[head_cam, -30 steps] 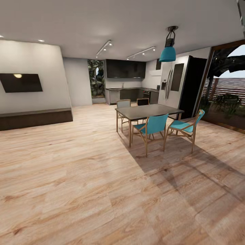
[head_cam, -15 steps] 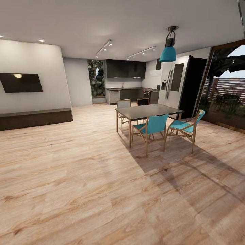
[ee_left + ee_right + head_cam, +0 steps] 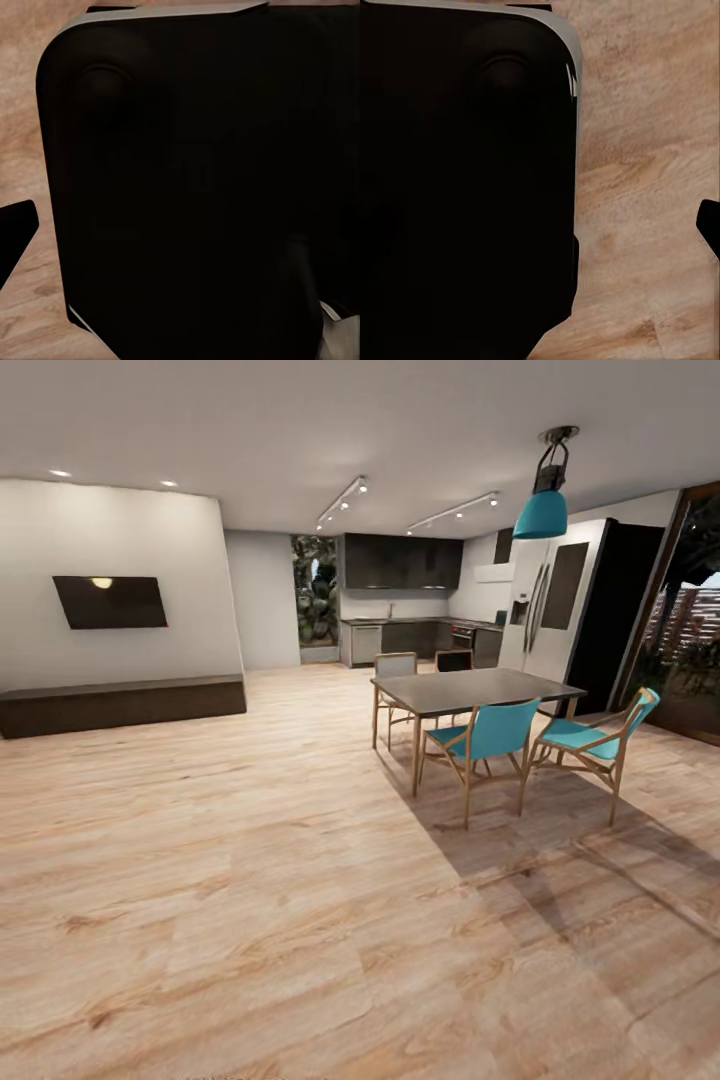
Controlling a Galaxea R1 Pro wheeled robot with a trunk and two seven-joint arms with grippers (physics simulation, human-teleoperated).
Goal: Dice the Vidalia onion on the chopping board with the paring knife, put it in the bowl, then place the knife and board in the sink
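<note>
The kitchen lies far off at the back of the room, with glossy black upper cabinets over a grey countertop and dark lower cabinets. The sink's faucet can be made out, though small. The Vidalia onion, chopping board, paring knife and bowl are out of view. In the left wrist view a black robot body panel hangs over wood floor, with a dark tip at the frame's edge. The right wrist view has a similar black panel and dark tip.
A dark dining table with teal chairs stands between me and the kitchen, under a teal pendant lamp. A steel fridge and a glass door are on the right. A TV hangs over a low bench on the left. Wood floor stretches ahead.
The whole head view has shifted: table, kitchen and TV now sit further right in the picture, so the camera has turned left. Nothing in the room has moved.
</note>
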